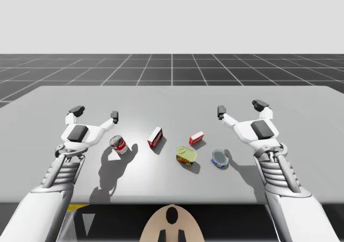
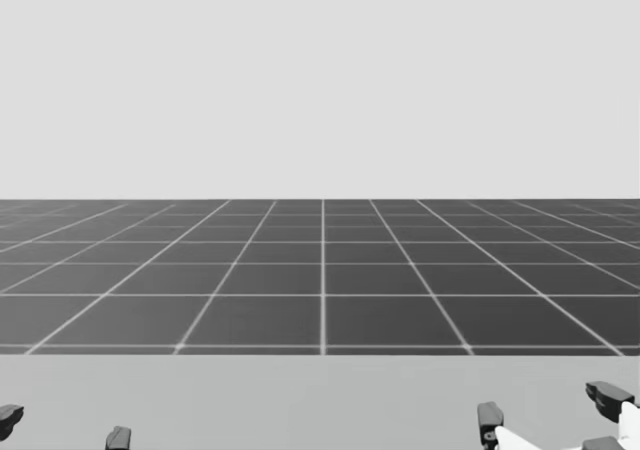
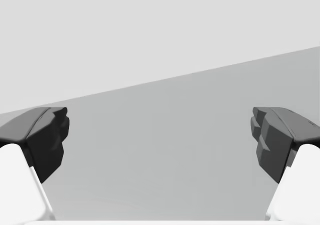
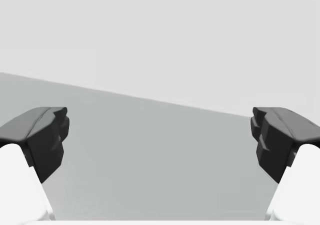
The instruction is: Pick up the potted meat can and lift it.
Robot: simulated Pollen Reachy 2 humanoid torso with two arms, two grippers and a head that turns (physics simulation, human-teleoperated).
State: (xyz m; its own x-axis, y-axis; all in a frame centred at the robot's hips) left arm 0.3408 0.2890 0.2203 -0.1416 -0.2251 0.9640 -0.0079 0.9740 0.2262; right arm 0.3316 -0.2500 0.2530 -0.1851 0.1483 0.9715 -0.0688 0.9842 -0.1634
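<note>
My left gripper [image 1: 95,113] is hovering over the grey table [image 1: 172,99] with its fingers [image 3: 42,140] spread wide apart and nothing between them. My right gripper [image 1: 240,107] is doing the same, its fingers [image 4: 280,140] standing well apart over bare tabletop.

The yellow-green squat can [image 1: 186,155], which is probably the potted meat can, is sitting well behind the right fingertips, toward my torso and inward of them, touching neither gripper. A blue round can [image 1: 219,158] is lying just beside it, nearer my right arm. A small red box [image 1: 196,138] and a red and white box [image 1: 155,137] are standing near it. A red and white round can [image 1: 119,144] is lying behind the left fingertips.
</note>
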